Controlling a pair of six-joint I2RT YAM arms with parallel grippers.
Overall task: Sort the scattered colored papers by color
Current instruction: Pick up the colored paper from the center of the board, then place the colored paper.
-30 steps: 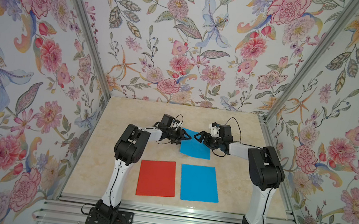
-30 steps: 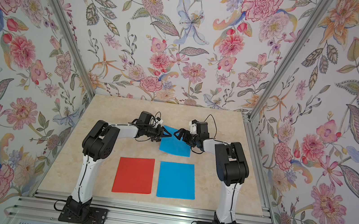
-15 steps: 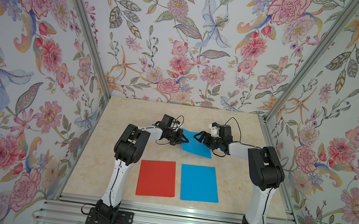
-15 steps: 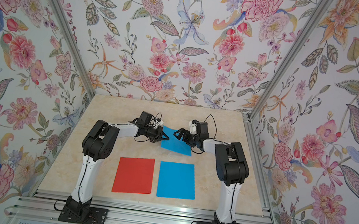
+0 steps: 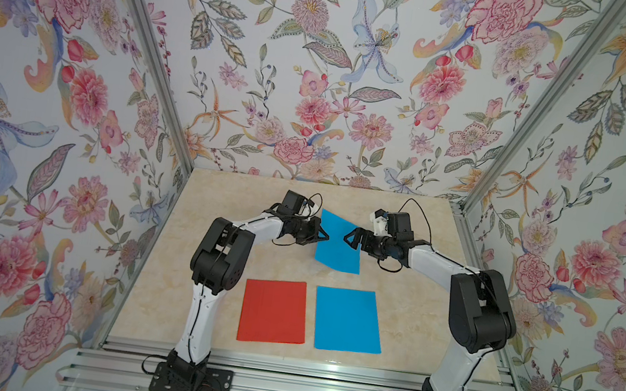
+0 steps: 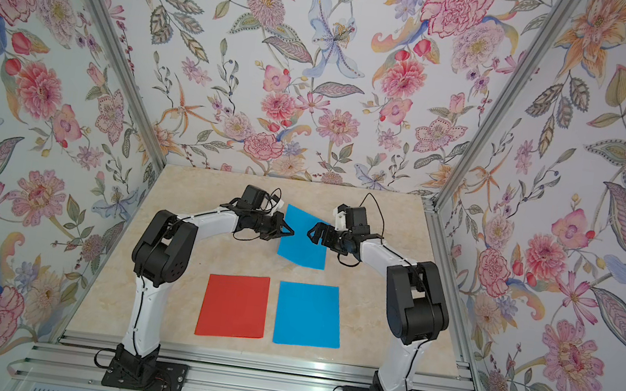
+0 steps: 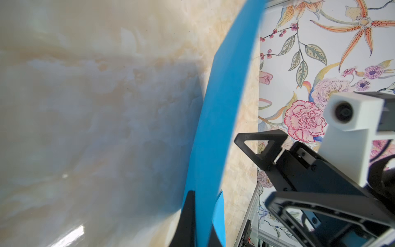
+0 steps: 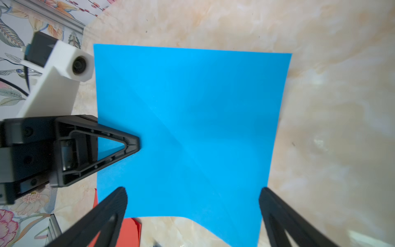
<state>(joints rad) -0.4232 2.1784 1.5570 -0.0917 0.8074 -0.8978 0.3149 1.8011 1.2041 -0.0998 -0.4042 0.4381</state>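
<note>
Midway across the table, a blue sheet (image 5: 339, 245) is pinched at one edge by the left gripper (image 5: 323, 235), its jaws clamped on the paper. The right gripper (image 5: 351, 240) is held spread wide at the opposite edge, gripping nothing. In both top views the sheet is seen only as a slanted blue shape between the two grippers. In the left wrist view the blue sheet (image 7: 220, 107) is shown bowed upward, with a shadow cast beneath it, and in the right wrist view faint diagonal creases are revealed across the paper. Toward the front, a red sheet (image 5: 273, 310) and a second blue sheet (image 5: 347, 320) are laid flat side by side, apart from the held one. A glossy cream marble-patterned tabletop (image 5: 219, 205) is enclosed by floral-papered walls (image 5: 320, 62) and edged by an aluminium rail (image 5: 321, 370).
</note>
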